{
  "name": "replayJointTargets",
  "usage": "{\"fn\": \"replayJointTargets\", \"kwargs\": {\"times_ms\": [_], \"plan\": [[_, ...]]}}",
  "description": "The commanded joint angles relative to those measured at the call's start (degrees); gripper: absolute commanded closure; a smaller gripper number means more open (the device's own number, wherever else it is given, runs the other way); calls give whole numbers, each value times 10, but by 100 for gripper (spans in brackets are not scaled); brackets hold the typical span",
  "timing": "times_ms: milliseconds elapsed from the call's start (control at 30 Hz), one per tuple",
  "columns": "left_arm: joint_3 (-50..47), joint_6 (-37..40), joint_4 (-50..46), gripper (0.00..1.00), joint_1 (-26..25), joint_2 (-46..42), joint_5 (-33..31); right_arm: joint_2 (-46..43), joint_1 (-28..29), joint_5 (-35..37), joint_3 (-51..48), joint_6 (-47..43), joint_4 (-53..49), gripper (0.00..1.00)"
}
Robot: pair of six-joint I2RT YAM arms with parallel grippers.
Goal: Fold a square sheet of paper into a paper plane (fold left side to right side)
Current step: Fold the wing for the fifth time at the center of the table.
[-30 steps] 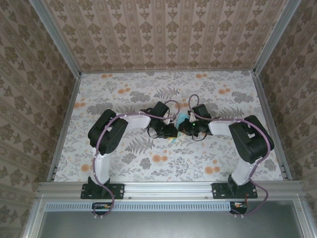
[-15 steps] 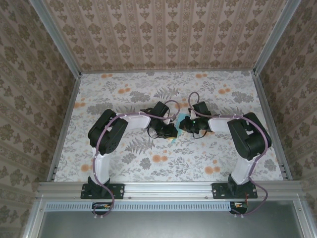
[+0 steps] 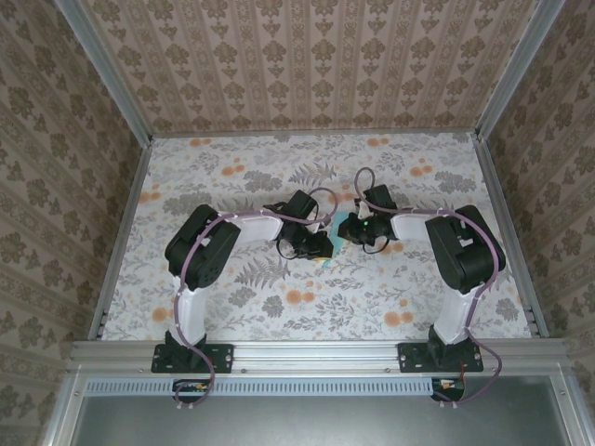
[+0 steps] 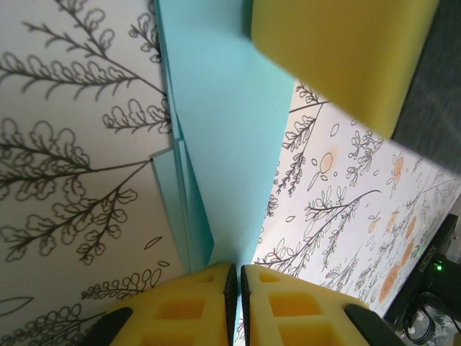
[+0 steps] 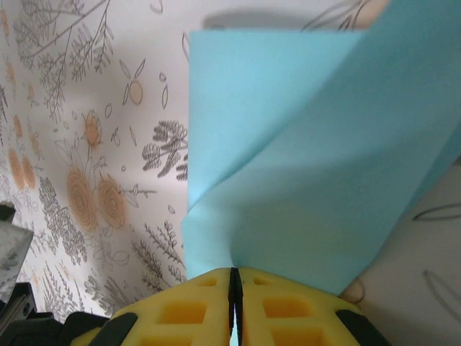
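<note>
Paper sheet (image 5: 288,180) is held partly raised, pinched in the closed left gripper (image 4: 235,287) and closed right gripper (image 5: 234,282). Side fold judged begun but uncreased; plane unformed.

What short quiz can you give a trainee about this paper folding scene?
1. True or false: the right gripper is shut on the light blue paper sheet.
2. What does the left gripper pinch? A: nothing. B: the same sheet. C: a cable.
3. Fill in: the table cover has a ___ pattern.
Key: 1 true; 2 B; 3 floral.
</note>
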Motion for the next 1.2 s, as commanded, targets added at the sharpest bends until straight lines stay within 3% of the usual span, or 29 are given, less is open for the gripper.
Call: {"fn": "replayJointTargets", "kwargs": {"times_ms": [0, 1167], "plan": [[-28, 15, -82, 85, -8, 20, -31, 19, -18, 26, 19, -19, -8, 88], [-26, 16, -84, 86, -9, 15, -34, 114, -125, -17, 143, -71, -58, 87]]}}
